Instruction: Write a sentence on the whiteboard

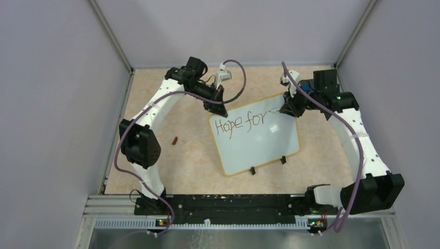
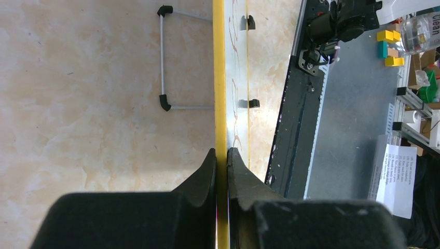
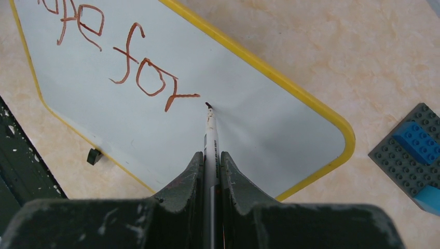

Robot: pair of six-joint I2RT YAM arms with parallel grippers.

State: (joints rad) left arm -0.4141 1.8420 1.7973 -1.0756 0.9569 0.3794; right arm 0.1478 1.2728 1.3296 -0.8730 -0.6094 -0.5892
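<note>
I see the beige table (image 1: 197, 171) carrying the whiteboard (image 1: 259, 145), a small red-brown piece (image 1: 175, 140) to its left, and a studded plate (image 3: 386, 155).

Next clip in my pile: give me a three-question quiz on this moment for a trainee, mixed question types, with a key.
1. True or false: the left hand is shut on the yellow rim of the whiteboard.
2. What does the right hand hold? A) a marker B) a blue brick C) nothing
3. Fill in: the sentence so far reads "Hope ___".

Key: 1 true; 2 A; 3 for.
</note>
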